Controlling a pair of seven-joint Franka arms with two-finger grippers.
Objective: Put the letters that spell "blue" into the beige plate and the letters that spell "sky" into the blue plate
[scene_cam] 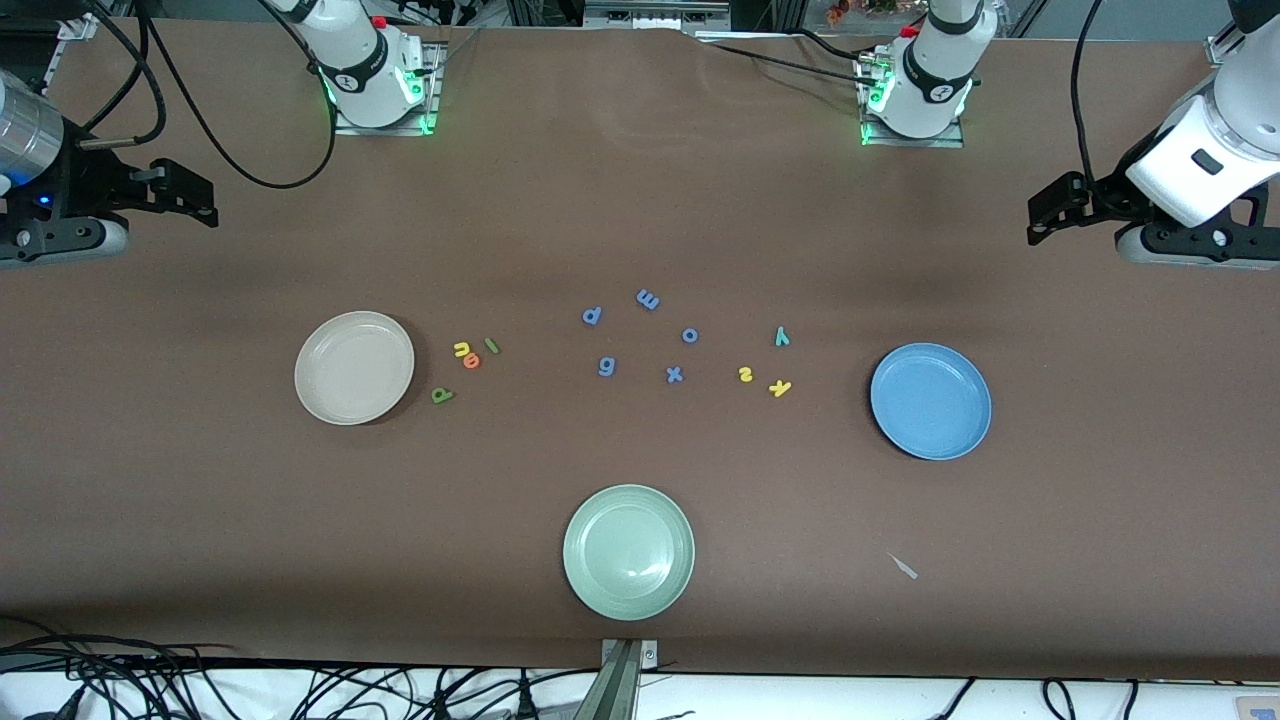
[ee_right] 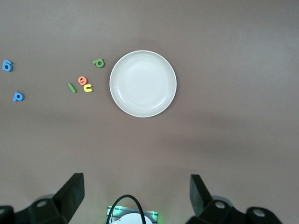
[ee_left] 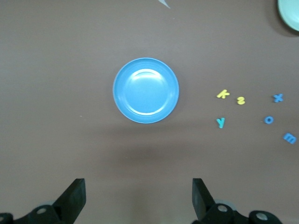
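Nothing has been sorted yet: all three plates are bare and every letter lies loose on the table. Across the front view from the right arm's end, the right gripper [scene_cam: 185, 195] hangs with its jaws spread wide and nothing between them, waiting well apart from the beige plate [scene_cam: 318, 385]. Just beside that plate, toward the table's middle, lie the four letters for "blue": the green b [scene_cam: 442, 395], yellow u [scene_cam: 461, 349], orange e [scene_cam: 471, 361] and green l [scene_cam: 491, 345], with u and e touching. Farther toward the left arm's end sit five periwinkle letters [scene_cam: 674, 374], which belong to neither word. Between them and the blue plate [scene_cam: 905, 428] lie the three for "sky": yellow s [scene_cam: 745, 374], yellow k [scene_cam: 780, 388] and teal y [scene_cam: 781, 337]. The pale green plate [scene_cam: 588, 580] lies nearer the camera than the periwinkle group. The left gripper [scene_cam: 1050, 215] hangs likewise wide open and empty. So seven letters remain to move, four and three.
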